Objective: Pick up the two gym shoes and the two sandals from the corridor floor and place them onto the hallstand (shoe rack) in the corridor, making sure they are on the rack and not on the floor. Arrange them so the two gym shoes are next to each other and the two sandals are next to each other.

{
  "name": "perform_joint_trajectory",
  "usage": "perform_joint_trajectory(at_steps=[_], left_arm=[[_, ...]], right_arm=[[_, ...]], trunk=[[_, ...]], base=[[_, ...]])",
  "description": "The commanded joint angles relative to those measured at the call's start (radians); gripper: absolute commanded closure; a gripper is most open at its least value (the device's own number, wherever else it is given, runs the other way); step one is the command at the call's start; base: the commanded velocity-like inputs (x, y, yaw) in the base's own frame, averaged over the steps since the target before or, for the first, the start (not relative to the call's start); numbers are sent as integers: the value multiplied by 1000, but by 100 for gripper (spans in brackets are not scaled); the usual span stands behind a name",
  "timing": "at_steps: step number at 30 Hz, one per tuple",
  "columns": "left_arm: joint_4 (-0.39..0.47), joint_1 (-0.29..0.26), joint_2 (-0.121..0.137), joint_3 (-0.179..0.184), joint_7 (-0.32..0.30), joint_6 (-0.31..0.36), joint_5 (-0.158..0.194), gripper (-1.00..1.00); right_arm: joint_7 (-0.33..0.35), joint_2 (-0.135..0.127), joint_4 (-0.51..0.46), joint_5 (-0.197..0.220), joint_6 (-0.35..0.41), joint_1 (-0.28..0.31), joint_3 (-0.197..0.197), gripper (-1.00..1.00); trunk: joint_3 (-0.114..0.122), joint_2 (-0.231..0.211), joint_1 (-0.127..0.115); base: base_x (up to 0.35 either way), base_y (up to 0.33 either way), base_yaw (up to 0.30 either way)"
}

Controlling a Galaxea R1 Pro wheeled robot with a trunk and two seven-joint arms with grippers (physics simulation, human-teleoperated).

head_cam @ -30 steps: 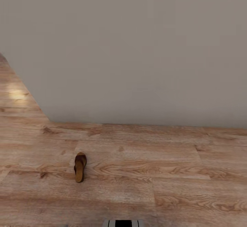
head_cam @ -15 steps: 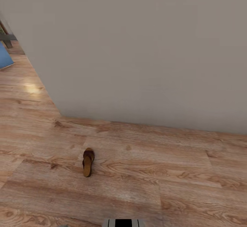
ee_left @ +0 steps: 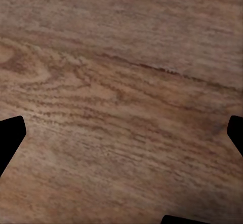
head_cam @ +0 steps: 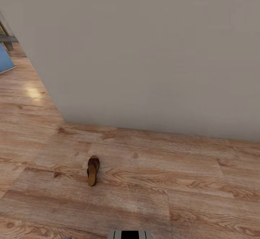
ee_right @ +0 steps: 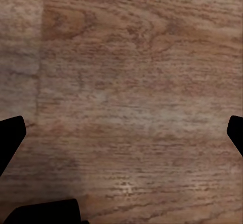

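Observation:
One brown sandal [head_cam: 92,170] lies alone on the wood-plank corridor floor [head_cam: 151,195], left of centre in the head view, a short way out from the wall. The other sandal, the two gym shoes and the hallstand are out of view. My left gripper [ee_left: 121,138] hangs open over bare floor planks [ee_left: 121,82], its dark fingertips [ee_left: 10,138] far apart at the picture's edges. My right gripper [ee_right: 121,138] is open too, above bare floor [ee_right: 131,82], with nothing between its fingertips [ee_right: 10,135].
A plain grey wall [head_cam: 144,51] runs across ahead, with its corner at the left [head_cam: 63,120]. Past that corner the floor continues toward a blue object [head_cam: 4,60] and a dark furniture leg [head_cam: 6,39]. My base's front edge [head_cam: 129,234] shows at the bottom.
The camera moved between one second and half a second ago, bringing the wall corner and the blue object into view; the sandal itself lies as before. Nothing has shifted since.

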State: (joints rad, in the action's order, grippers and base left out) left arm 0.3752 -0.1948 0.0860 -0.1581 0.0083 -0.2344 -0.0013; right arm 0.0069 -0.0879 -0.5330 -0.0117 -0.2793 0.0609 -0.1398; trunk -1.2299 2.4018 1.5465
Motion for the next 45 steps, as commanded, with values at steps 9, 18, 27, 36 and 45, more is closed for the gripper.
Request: perform_joint_trajectory(at_steps=[9,18,27,36,45], left_arm=[[-1,-1,-1,-1,1,-3,-3,-100],[11,-36,-4,2,1,10,-6,-100],[-1,-149,-4,9,-1,21,-9,-100],[-1,-229,1,11,-2,143,-22,-100],[7,-304,-1,9,-4,221,-45,-100]], right_arm=[[0,0,-6,-20,-6,0,-3,-100],[7,-1,-141,-37,-8,3,1,-100],[8,37,-434,-125,101,79,267,-100],[207,127,-652,-131,416,169,449,-100],[422,140,-937,-130,603,188,459,-100]], trunk=[[-1,0,0],[-1,0,0],[-1,0,0],[-1,0,0],[-1,0,0]], base=[[0,0,0],[0,0,0],[0,0,0],[0,0,0],[0,0,0]])
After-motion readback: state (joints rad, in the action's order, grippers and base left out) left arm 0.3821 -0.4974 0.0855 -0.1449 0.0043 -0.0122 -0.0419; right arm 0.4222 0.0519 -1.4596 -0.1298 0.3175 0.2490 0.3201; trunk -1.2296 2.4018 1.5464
